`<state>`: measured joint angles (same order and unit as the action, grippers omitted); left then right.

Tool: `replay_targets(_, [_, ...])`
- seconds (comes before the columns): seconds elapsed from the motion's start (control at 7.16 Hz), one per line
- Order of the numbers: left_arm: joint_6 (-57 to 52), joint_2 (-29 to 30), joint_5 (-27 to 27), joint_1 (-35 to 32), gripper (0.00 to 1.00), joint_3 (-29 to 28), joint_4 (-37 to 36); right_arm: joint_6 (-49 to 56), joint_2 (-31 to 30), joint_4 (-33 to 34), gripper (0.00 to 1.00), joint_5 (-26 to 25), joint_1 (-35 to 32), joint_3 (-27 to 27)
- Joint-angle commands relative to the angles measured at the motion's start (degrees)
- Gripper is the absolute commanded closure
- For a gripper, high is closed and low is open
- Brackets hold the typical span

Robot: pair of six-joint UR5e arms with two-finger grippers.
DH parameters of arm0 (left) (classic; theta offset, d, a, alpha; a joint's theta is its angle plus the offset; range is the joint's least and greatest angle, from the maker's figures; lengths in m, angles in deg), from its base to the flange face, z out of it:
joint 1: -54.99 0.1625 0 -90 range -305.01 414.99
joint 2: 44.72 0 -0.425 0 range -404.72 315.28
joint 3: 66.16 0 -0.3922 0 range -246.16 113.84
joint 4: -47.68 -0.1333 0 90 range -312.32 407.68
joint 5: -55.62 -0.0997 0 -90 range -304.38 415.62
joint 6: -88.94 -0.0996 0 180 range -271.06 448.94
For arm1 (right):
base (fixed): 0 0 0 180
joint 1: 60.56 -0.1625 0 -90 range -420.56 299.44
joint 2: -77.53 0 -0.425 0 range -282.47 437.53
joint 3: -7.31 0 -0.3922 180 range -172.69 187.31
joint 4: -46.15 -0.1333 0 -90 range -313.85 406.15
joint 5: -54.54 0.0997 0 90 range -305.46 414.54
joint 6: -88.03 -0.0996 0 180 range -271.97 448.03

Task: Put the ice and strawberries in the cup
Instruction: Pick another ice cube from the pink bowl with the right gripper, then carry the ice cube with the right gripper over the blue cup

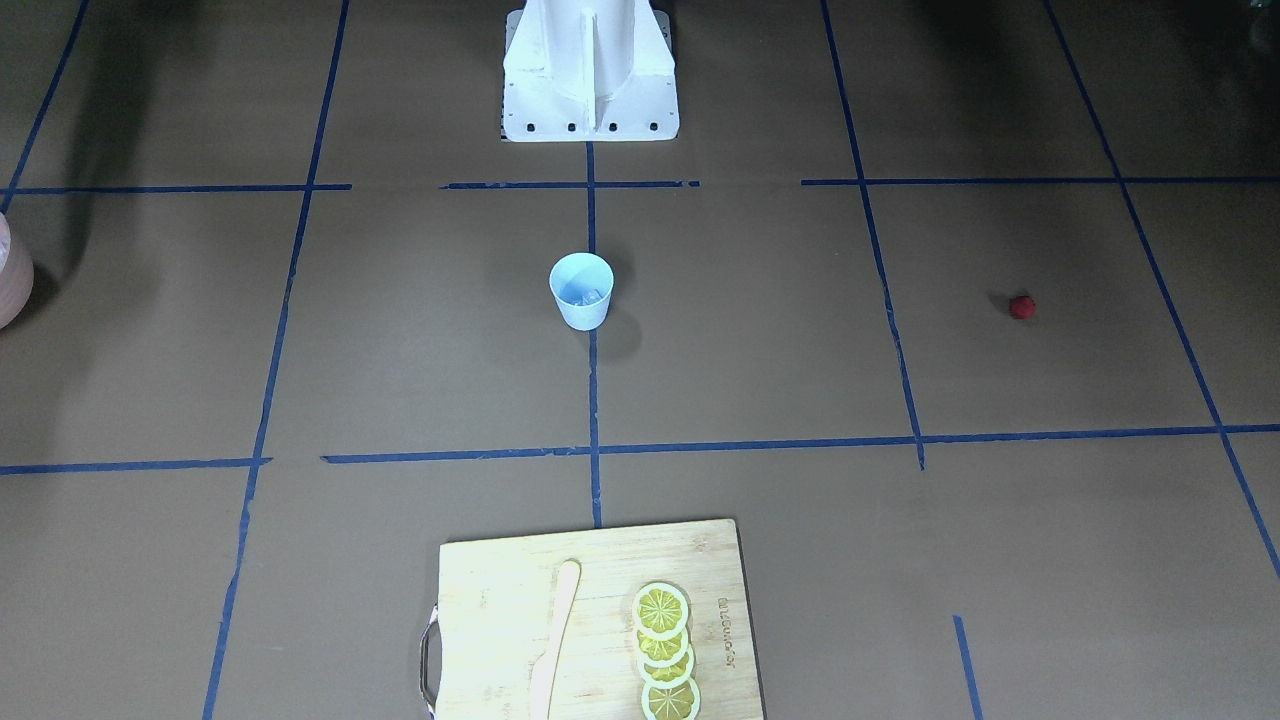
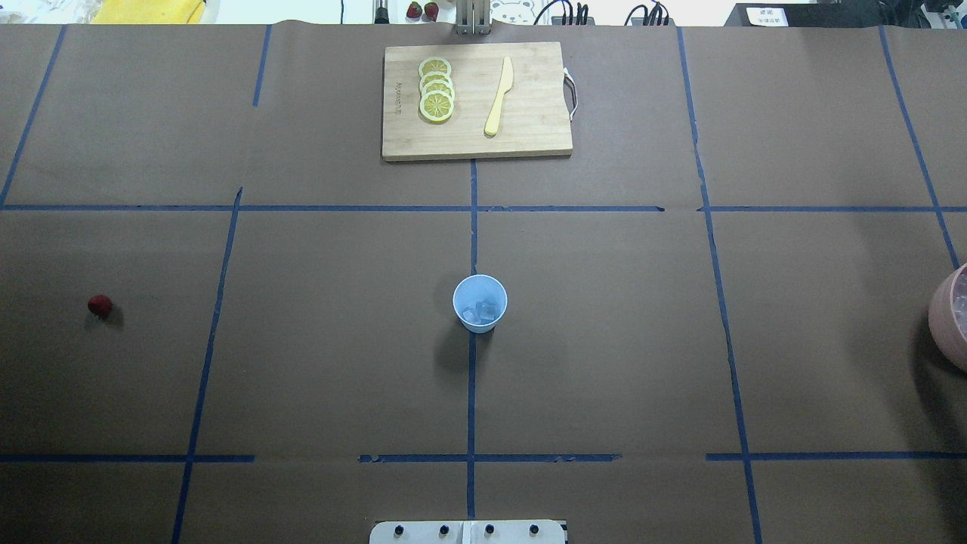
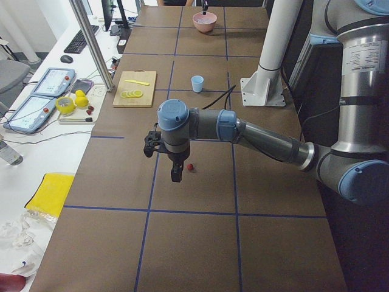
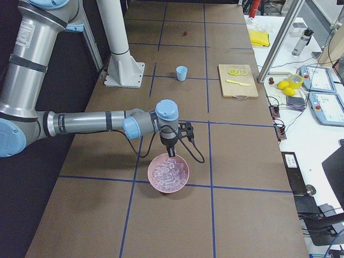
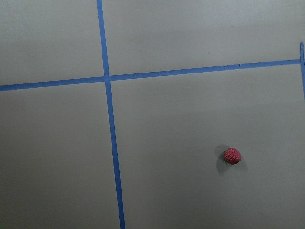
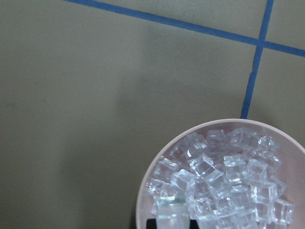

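Observation:
The light blue cup (image 2: pixel 480 303) stands upright at the table's middle with a few ice pieces (image 2: pixel 483 311) in its bottom. More ice (image 6: pixel 224 181) fills the pink bowl (image 4: pixel 161 185) at the table's right end. One strawberry (image 2: pixel 100 305) lies on the paper far to the left. My left gripper (image 3: pixel 176 174) points down just beside the strawberry (image 3: pixel 191 166); I cannot tell whether it is open or shut. My right gripper (image 4: pixel 171 154) hangs over the bowl's rim, fingers down; it is closed on a piece of ice. Neither gripper shows in the overhead or front views.
A wooden cutting board (image 2: pixel 529 128) at the far edge carries lemon slices (image 2: pixel 437 89) and a yellow knife (image 2: pixel 498 97). The robot's white base (image 1: pixel 590 80) stands at the near edge. A side bench with teach pendants (image 3: pixel 42 97) runs along the far side.

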<state>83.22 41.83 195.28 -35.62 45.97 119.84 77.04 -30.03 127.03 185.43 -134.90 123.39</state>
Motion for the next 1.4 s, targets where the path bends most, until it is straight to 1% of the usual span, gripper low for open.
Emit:
replay_targets(0.0, [0.01,-0.07,0.0,0.08,0.0,-0.07,0.0,-1.48,10.91,15.48,1.0,-0.11,2.94,5.57])
replay_targets(0.14, [0.09,-0.07,0.0,0.08,0.0,-0.07,0.0,-8.89,16.63,17.62,1.0,-0.29,7.5,5.13])
replay_targets(0.28, [0.09,-0.07,0.0,0.08,0.0,-0.25,0.0,-18.62,22.08,17.73,1.0,-0.72,13.55,4.17])
replay_targets(0.42, [0.09,-0.07,0.0,0.08,0.0,-0.33,0.0,-29.24,29.18,17.73,1.0,-2.9,20.4,1.46])
replay_targets(0.7, [0.09,-0.07,0.0,0.16,0.0,-0.42,0.0,-43.34,42.37,17.82,1.0,-5.29,27.9,-5.38])
replay_targets(0.84, [0.09,-0.07,0.0,0.16,0.0,-0.51,0.0,-48.72,48.35,17.82,1.0,-6.6,30.81,-8.9])
replay_targets(0.98, [0.09,-0.07,0.0,0.16,0.0,-0.42,0.0,-52.95,52.5,17.82,1.0,-8.62,33.62,-11.11])
replay_targets(1.12, [0.09,-0.07,0.0,0.08,0.0,-0.42,0.0,-56.3,55.24,17.82,1.0,-10.9,36.09,-12.78])
replay_targets(1.26, [0.09,-0.07,0.0,0.08,0.0,-0.25,0.0,-59.38,60.75,17.82,1.0,-12.58,38.02,-17.59])
